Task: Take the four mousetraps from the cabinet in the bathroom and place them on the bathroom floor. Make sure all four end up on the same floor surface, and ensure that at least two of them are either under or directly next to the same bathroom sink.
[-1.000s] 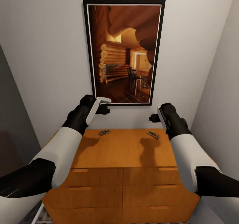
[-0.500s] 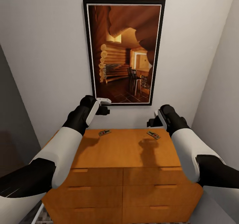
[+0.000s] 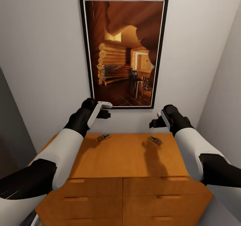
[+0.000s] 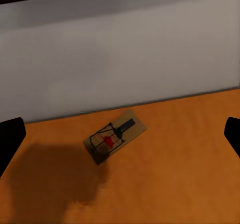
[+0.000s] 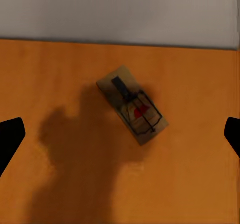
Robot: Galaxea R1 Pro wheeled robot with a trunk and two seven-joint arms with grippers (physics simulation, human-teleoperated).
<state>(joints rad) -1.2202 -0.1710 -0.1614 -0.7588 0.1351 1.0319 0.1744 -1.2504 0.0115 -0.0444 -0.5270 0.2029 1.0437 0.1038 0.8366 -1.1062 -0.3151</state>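
The orange-brown cabinet (image 3: 127,159) stands against the wall, and two mousetraps lie near the back edge of its flat top. Each is a small board with a dark wire frame and a red spot. One mousetrap (image 3: 103,137) (image 4: 115,136) lies below my left gripper (image 3: 105,113) (image 4: 121,133), which hovers open above it; the black fingertips (image 4: 11,136) stand far apart. The other mousetrap (image 3: 155,140) (image 5: 132,112) lies below my right gripper (image 3: 154,122) (image 5: 121,133), also open and above it, not touching.
A large framed picture (image 3: 124,51) hangs on the pale wall just behind the cabinet. Walls close in on the left (image 3: 11,132) and right (image 3: 227,85). Drawer fronts with bar handles (image 3: 160,196) face me.
The camera has moved closer and the picture shifted, so the cabinet top looks larger. The right gripper reached slightly forward over its mousetrap. The traps lie as before.
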